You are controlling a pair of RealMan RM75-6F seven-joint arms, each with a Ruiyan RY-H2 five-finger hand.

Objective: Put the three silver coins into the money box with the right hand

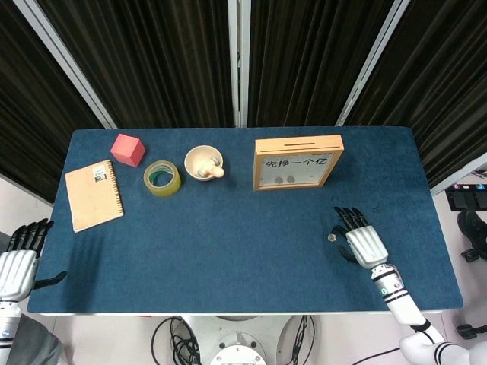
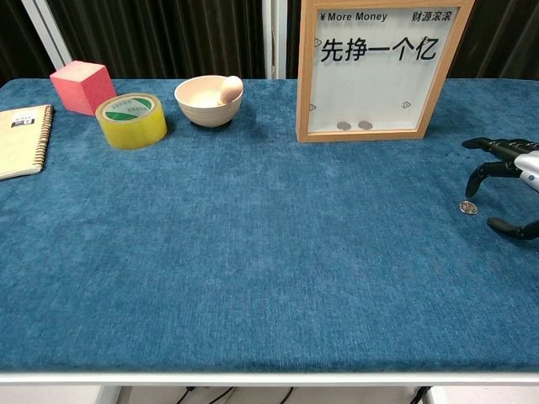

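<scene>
Currently, the right hand (image 1: 363, 242) hovered palm-down over the blue felt table (image 1: 228, 243), its dark fingers (image 2: 482, 171) spread and curved, holding nothing. One small silver coin (image 2: 468, 207) lay flat on the cloth just beside the fingertips, apart from them. The wooden-framed money box with a clear front (image 1: 297, 162) stood upright well beyond the coin, with two silver coins (image 2: 354, 125) resting at its bottom. The left hand (image 1: 18, 262) hung open off the table's near left edge.

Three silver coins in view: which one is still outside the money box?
The coin on the blue cloth, just beside the right hand. The other two coins already sit behind the window at the bottom of the money box.
</scene>
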